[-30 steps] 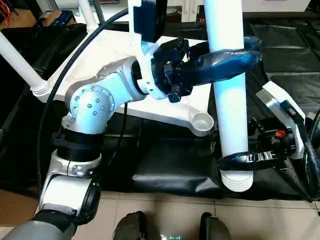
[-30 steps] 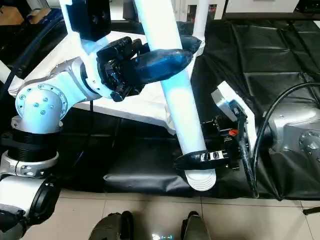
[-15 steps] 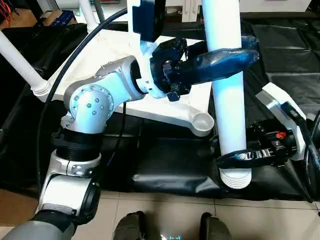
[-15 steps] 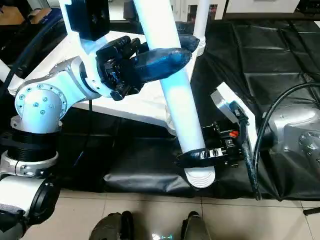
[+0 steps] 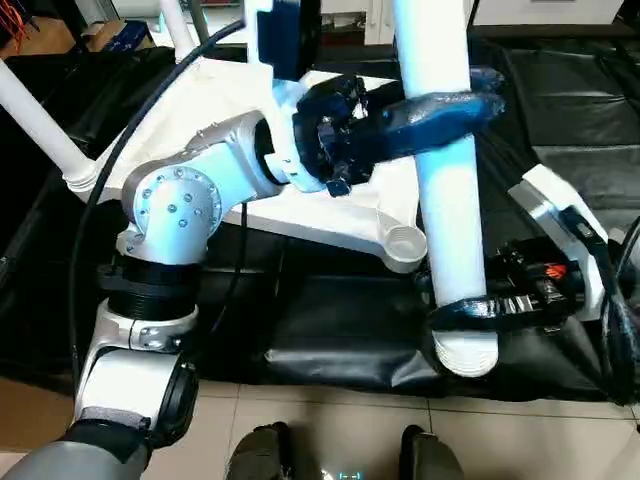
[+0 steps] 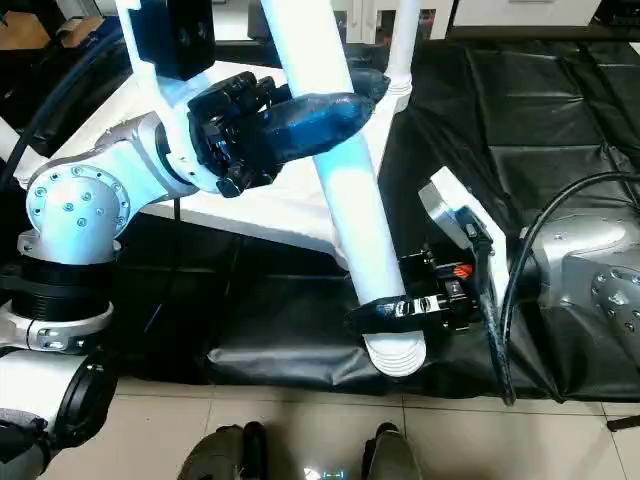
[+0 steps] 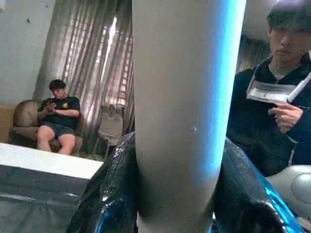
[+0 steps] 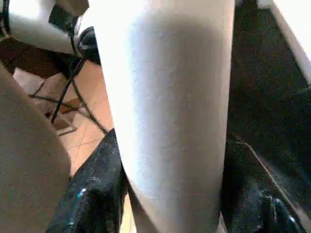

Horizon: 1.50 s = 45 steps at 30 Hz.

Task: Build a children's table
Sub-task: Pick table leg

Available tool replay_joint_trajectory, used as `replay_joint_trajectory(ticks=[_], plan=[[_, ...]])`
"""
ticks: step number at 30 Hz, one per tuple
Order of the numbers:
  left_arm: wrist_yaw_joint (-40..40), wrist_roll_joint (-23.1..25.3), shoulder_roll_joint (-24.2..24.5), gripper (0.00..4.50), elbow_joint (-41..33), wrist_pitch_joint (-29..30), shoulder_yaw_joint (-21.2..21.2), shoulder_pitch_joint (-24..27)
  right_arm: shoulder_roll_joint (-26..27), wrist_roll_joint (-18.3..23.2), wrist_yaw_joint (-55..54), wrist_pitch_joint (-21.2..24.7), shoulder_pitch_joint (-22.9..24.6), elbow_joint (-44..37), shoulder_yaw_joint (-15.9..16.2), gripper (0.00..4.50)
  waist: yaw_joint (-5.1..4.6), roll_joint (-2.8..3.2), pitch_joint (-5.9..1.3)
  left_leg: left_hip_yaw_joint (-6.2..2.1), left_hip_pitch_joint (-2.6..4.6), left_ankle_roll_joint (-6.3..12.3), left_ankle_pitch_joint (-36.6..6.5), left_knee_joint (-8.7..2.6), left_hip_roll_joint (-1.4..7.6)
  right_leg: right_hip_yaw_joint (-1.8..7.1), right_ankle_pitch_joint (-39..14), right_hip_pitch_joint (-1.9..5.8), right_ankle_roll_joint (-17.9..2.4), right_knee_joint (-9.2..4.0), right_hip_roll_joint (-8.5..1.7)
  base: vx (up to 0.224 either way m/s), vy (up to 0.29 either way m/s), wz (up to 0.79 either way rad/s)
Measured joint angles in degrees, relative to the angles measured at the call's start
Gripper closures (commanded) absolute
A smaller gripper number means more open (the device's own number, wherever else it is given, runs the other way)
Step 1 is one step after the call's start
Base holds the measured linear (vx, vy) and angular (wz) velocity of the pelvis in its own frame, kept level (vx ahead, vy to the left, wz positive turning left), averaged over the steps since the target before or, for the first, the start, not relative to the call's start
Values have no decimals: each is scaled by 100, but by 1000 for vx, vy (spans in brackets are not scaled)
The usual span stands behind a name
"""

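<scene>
Two pincers hold one long white leg (image 5: 448, 200), which stands nearly upright in front of the robot, its ribbed end low at about 5 o'clock in the head view. The left pincer (image 5: 440, 105) is clamped round the leg's upper part, its black fingers (image 7: 109, 194) pressed against both sides of the tube. The right pincer (image 6: 395, 310) wraps the leg just above the ribbed end, its fingers (image 8: 90, 194) hugging the tube on either side.

Behind the leg, toward 11 o'clock, the white table top (image 5: 200, 110) lies upside down on a black mat (image 5: 340, 330). One round corner socket (image 5: 405, 245) stands empty just beside the held leg, at about 9 o'clock from the leg's lower part. Another leg (image 5: 40, 125) is already seated in a socket at the top's 9 o'clock corner, slanting up and away. A further leg (image 6: 403, 40) rises from the far corner at 12 o'clock.

Tiled floor (image 5: 330, 420) shows at 6 o'clock, with a person's shoes (image 5: 260, 450) on it. The left wrist view shows two people (image 7: 58, 114) in the room beyond the tube.
</scene>
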Motion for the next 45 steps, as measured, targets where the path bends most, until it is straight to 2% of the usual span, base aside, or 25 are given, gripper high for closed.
replay_joint_trajectory(ticks=[1,2,3,5,6,10,13,15,17,23,25,26,27,29,32,36,41,45], plan=[[49,3,-28,280,65,-42,67,-21,103,-38,-116,-77,-1,42,-60,246,1,0,0,0,0,0,0,5,0,0,0,0,0,5,0,0,0,0],[163,2,-82,224,159,-87,166,-35,235,-83,-269,-208,-13,105,-120,247,1,0,0,0,0,0,0,11,0,0,0,0,0,12,-1,0,0,0],[285,2,-150,210,239,-147,254,-37,368,-170,-451,-309,-42,171,-168,248,-3,0,0,-1,1,0,0,16,0,0,0,0,0,18,-1,0,0,0],[622,9,-300,208,434,-286,400,-41,637,-472,-1008,-507,-166,311,-208,251,-7,0,0,-1,-2,-1,0,28,0,0,0,-2,0,28,-1,0,0,0],[693,24,-305,189,492,-356,448,-41,739,-555,-1188,-596,-181,350,-239,252,-8,0,0,-1,-2,-2,-1,29,0,0,0,-2,1,28,-1,0,0,0],[943,207,-260,160,540,-565,640,16,1048,-704,-1694,-868,-178,376,-411,252,-7,2,-2,-2,-2,-8,-3,29,1,0,-1,0,1,31,-1,0,0,0],[1113,324,-161,157,540,-658,745,226,1255,-851,-2217,-1120,-104,401,-769,252,-8,1,-2,-2,-5,-4,-1,29,1,-1,-1,-1,2,30,-2,0,0,0],[1127,347,-108,157,535,-710,818,314,1400,-1052,-2878,-1213,-55,833,-1282,255,11,-5,-5,-2,-15,0,2,32,-1,-3,-1,-1,2,26,-4,0,0,0],[1088,389,60,157,498,-764,888,364,1539,-1179,-3259,-1226,30,1065,-1560,260,1,-4,-5,4,-30,2,3,31,1,-1,-2,-7,3,24,-3,0,0,0],[930,560,150,157,379,-705,653,540,1825,-1151,-3563,-1361,50,988,-1642,264,-40,0,-7,1,-32,14,10,30,3,-6,-2,-7,4,25,-4,0,0,0],[979,1263,305,157,513,-1207,280,526,1892,-1166,-3611,-1449,51,963,-1647,264,-56,-1,-7,1,-29,10,8,30,3,-4,-5,-5,8,24,-4,0,0,0],[981,2001,554,157,773,-1722,-191,507,1928,-1152,-3605,-1472,58,909,-1657,264,-68,-1,-7,-1,-29,0,2,26,2,-3,-15,-5,27,21,-3,0,0,0],[982,2385,667,157,977,-1943,-436,518,1937,-1144,-3598,-1479,74,847,-1665,264,-79,-1,-7,-1,-31,-8,-2,22,1,-2,-29,-5,64,16,-3,0,0,0],[908,3298,884,128,1361,-2536,-1050,565,1963,-1104,-3535,-1494,118,718,-1710,264,-114,-1,-7,-4,-50,-11,6,20,1,1,-12,-5,130,-4,-3,0,0,0],[673,4182,1145,118,1728,-3317,-1783,657,1995,-1099,-3501,-1619,349,540,-1754,264,-140,-1,-7,-5,-56,-10,13,16,0,0,19,-4,112,-14,-4,0,0,0],[734,4961,1244,103,2290,-4187,-2186,722,2184,-1096,-3629,-1756,602,474,-1899,264,-156,0,-7,-5,-57,-9,13,4,1,-4,22,-7,107,-18,-4,0,0,0],[729,5258,1244,103,2697,-4700,-2236,708,2604,-1062,-3738,-2128,909,89,-2024,264,-163,0,-7,-3,-52,-10,13,-8,2,-5,22,-9,106,-22,-4,0,0,0],[758,5644,1314,103,3234,-5069,-2453,676,2699,-898,-3754,-2191,995,-7,-2055,264,-189,0,-7,0,-52,-10,13,-8,-1,-1,24,-8,103,-27,-5,0,0,0]])
